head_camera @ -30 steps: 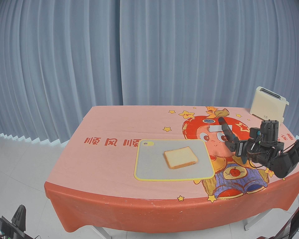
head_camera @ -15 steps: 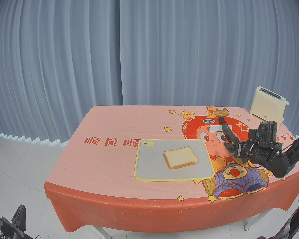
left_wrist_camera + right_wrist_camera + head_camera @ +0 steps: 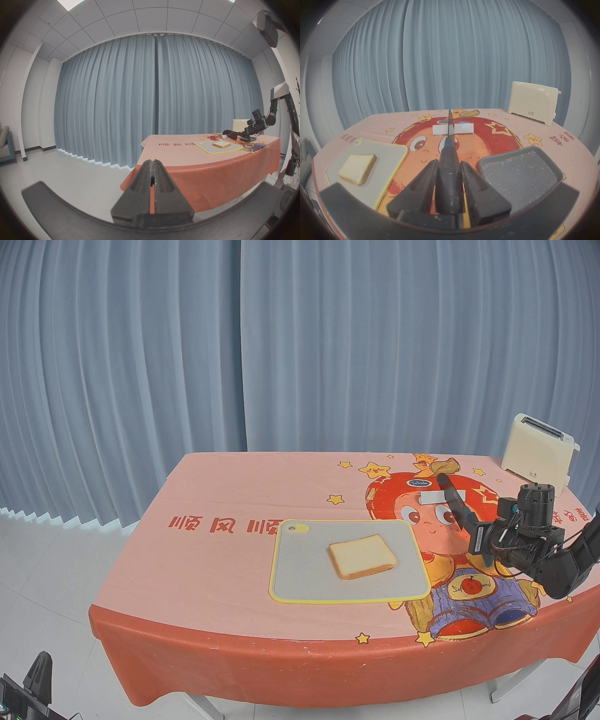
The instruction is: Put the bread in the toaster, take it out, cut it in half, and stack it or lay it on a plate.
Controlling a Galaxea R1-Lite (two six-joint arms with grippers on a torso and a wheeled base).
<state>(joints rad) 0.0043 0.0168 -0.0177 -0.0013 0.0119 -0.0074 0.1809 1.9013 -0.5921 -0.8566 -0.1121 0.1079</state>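
The right gripper (image 3: 448, 163) has its jaws pinching the dark handle of a knife (image 3: 450, 131). The knife sticks straight out from the jaws, so its long line runs the same way the jaws point. The blade stands on its edge. Seen from above, the tip points away from the robot and a bit to its left.

Just beside the jaws, on their right, lies a grey tray (image 3: 518, 175). Farther off on that side, past the tip, stands the toaster (image 3: 537, 452).

The bread (image 3: 362, 556) is not in front of the tip. It lies off to the left of the jaws, well apart, flat on the board (image 3: 300, 565). It is almost square, so it has no real long side, and it sits turned a little on the board. It is not cut yet.

I think the knife has to swing left and come over the bread before it can cut.

The left gripper (image 3: 152, 178) has its jaws pressed together and holds nothing. It hangs low, off the table and far from the bread. The right arm is much nearer.
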